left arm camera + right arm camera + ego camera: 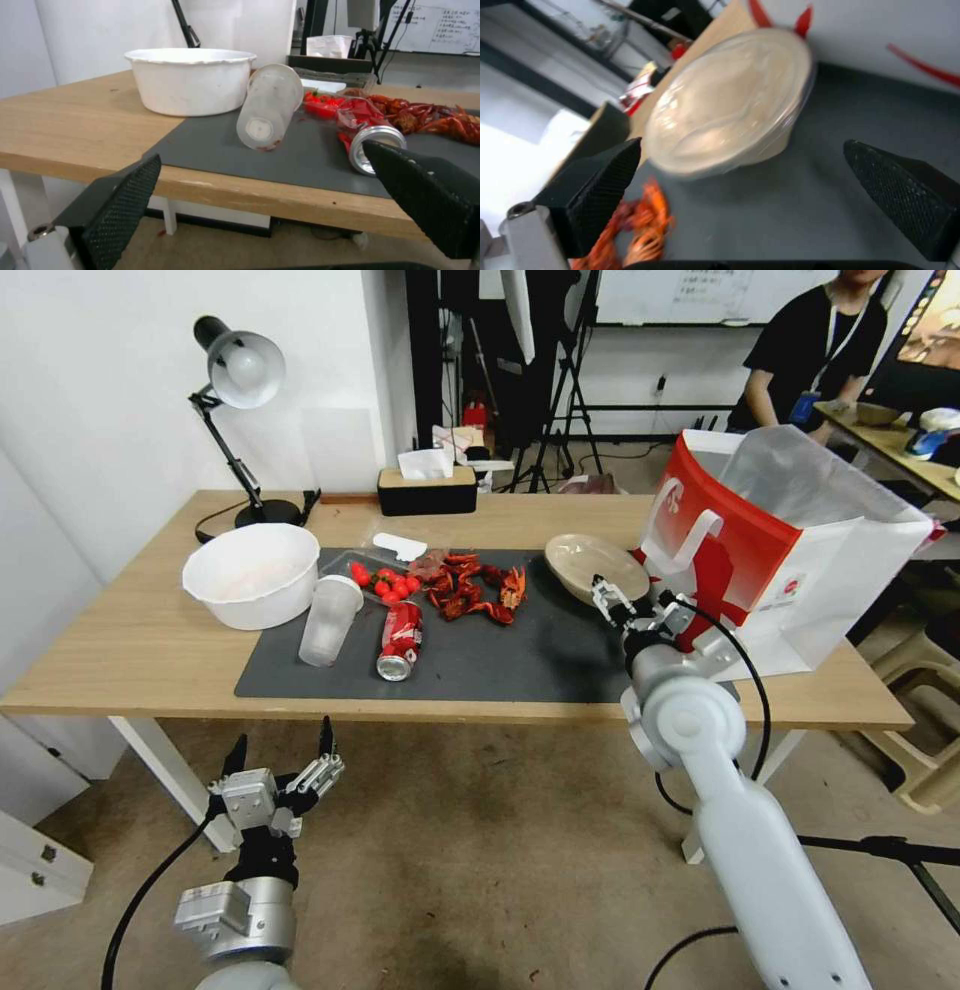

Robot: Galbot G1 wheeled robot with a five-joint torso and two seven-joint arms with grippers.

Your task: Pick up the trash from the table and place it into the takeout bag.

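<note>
While lying flat, crushed red soda can [400, 639] points toward the table [120, 650] front edge.

Light-wood table [150, 640] with white legs, dark grey mat [520, 660] across the middle. Directly on the wood: white tub [250, 573] at the mat's left edge, desk lamp [240, 420] and black tissue box [427, 490] at the back, red-and-white takeout bag [800, 560] at right end.

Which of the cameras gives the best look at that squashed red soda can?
The head view: the crushed red soda can lies whole on the dark grey mat. In the left wrist view a black finger partly hides the can.
</note>
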